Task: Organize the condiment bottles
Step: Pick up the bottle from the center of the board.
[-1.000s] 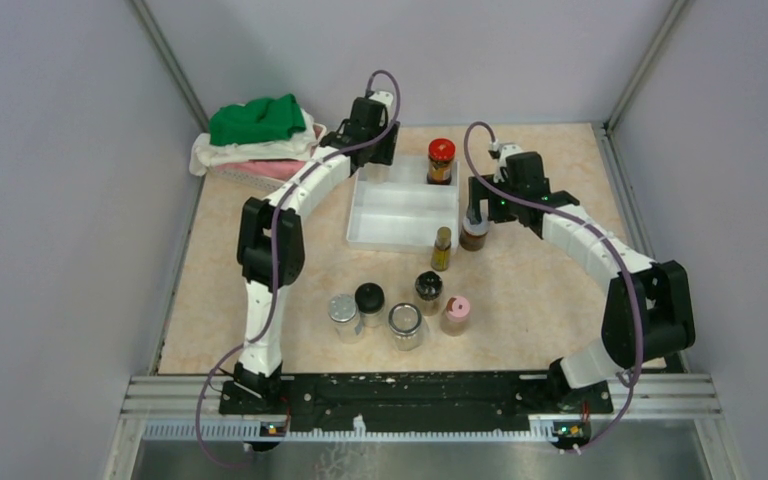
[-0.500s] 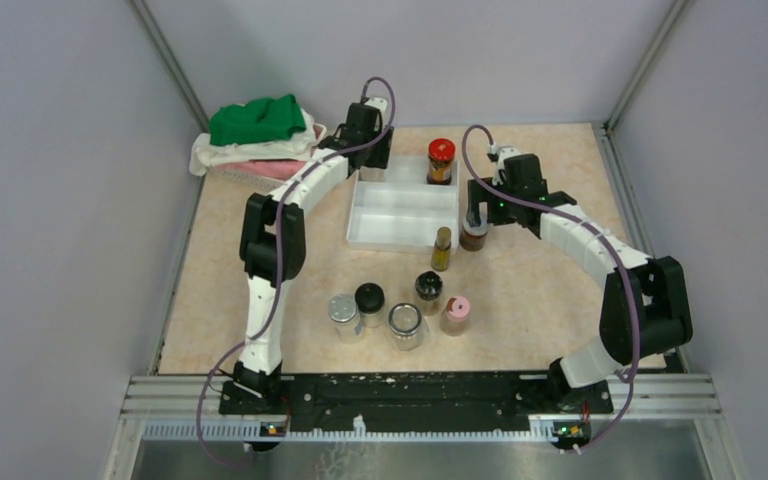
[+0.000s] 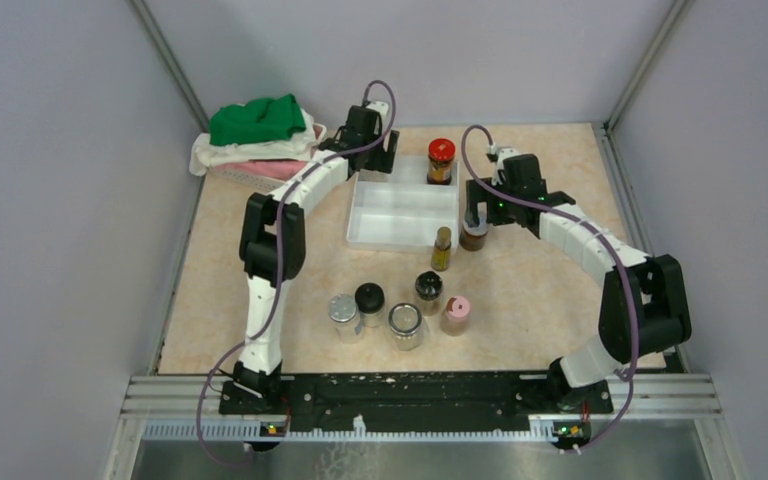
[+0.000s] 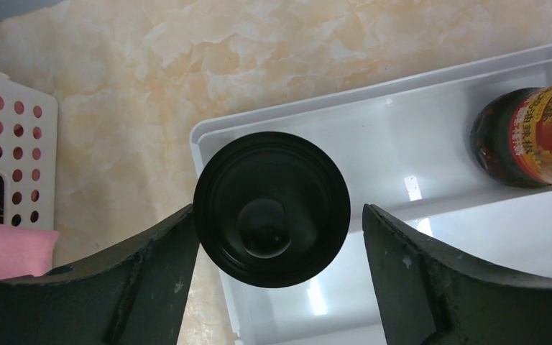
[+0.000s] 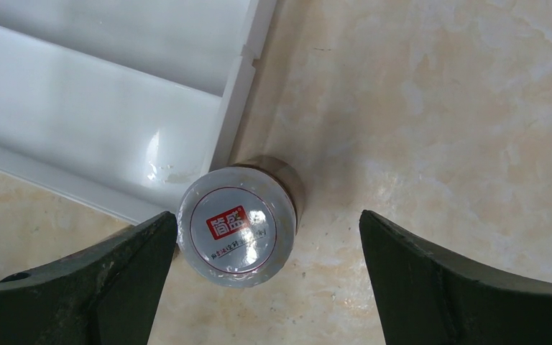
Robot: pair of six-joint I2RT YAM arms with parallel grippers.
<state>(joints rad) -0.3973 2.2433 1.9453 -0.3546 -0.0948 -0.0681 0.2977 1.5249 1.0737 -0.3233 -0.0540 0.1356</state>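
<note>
Top view: left hand [image 3: 373, 166] is hovering at far-left corner of white tray [image 3: 400, 215], right hand [image 3: 474, 216] by its near-right corner. Left wrist: fingers are standing apart around black-capped jar [image 4: 272, 208] inside the tray corner. Right wrist: fingers are gaping wide, white-red capped jar [image 5: 236, 226] between them on bench [image 5: 438, 108], beside the tray.

Three black-capped glass jars [image 3: 369, 297] [image 3: 428, 285] [image 4: 272, 208], two silver-capped glass jars [image 3: 343, 310] [image 3: 405, 323], and one each of red-capped jar [image 3: 441, 158], pink-capped jar [image 3: 456, 312], white-and-red-capped jar [image 5: 237, 224] and slim amber glass bottle [image 3: 442, 250]: nine in all. One white stepped plastic tray [image 3: 400, 215], one white perforated basket [image 4: 7, 129], two black-and-white robot arms [image 3: 265, 240] [image 3: 600, 250].
</note>
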